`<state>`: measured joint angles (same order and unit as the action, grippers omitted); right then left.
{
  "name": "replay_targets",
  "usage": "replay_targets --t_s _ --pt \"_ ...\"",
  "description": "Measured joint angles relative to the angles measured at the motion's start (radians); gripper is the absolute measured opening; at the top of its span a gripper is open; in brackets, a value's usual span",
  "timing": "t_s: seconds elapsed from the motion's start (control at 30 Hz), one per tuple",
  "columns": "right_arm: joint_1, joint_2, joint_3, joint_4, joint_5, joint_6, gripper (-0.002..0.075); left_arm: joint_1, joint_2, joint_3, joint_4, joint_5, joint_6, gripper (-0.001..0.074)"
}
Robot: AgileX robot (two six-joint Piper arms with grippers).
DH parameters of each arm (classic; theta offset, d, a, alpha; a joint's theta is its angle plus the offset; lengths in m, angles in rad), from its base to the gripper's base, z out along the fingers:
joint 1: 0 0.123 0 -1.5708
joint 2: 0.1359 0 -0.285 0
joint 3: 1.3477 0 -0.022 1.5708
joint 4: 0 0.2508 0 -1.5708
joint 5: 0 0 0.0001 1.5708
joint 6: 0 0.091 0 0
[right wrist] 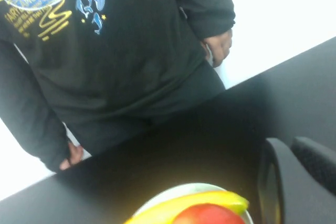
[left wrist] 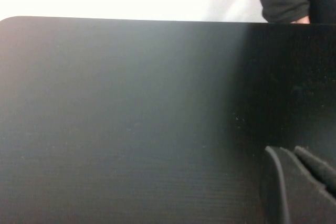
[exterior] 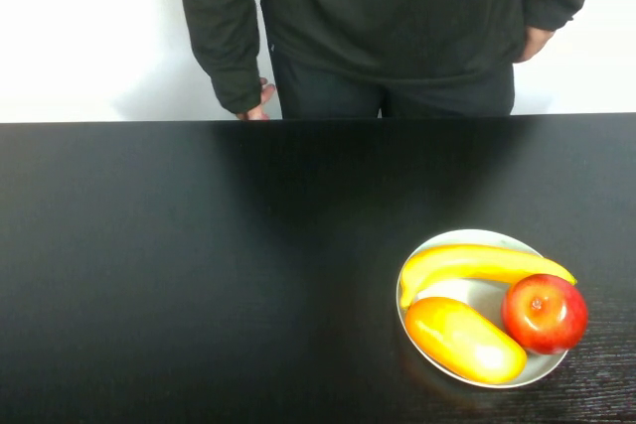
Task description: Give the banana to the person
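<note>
The banana (exterior: 475,264) is long, curved and bright yellow; it lies along the far side of a white plate (exterior: 437,246) at the table's front right. Its tip also shows in the right wrist view (right wrist: 210,201). The person (exterior: 388,17), in a dark sweatshirt with a small blue print, stands behind the table's far edge with arms down, and also shows in the right wrist view (right wrist: 121,45). My right gripper (right wrist: 286,141) is shut and empty, close to the plate on my side of it. My left gripper (left wrist: 287,150) is shut and empty over bare table. Neither gripper shows in the high view.
A red apple (exterior: 544,313) and a stubby yellow-orange mango-like fruit (exterior: 464,340) share the plate with the banana. The black table (exterior: 199,275) reaches to the person; a white wall stands behind. The person's hand (exterior: 256,106) rests at the far edge.
</note>
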<state>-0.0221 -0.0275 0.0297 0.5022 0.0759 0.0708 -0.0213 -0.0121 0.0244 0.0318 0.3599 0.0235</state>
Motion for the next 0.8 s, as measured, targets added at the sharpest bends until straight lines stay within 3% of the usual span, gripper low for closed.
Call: replay_targets --t_s 0.13,0.27,0.3,0.57,0.8 --pt "0.001 0.006 -0.042 0.114 0.040 -0.005 -0.0006 0.000 0.000 0.000 0.000 0.000 0.000 -0.0004" --pt "0.001 0.096 -0.204 0.033 0.271 -0.005 -0.0006 0.000 0.000 0.000 0.000 0.000 0.000 -0.0004" --pt "0.002 0.043 -0.102 0.056 0.241 0.004 -0.0007 0.000 0.000 0.000 0.000 0.000 0.000 -0.0004" --pt "0.002 0.445 -0.489 -0.152 0.743 -0.035 -0.0007 0.000 0.000 0.000 0.000 0.000 0.000 -0.0004" --pt "0.002 0.792 -0.751 -0.199 0.936 -0.246 -0.0007 0.000 0.000 0.000 0.000 0.000 0.000 -0.0004"
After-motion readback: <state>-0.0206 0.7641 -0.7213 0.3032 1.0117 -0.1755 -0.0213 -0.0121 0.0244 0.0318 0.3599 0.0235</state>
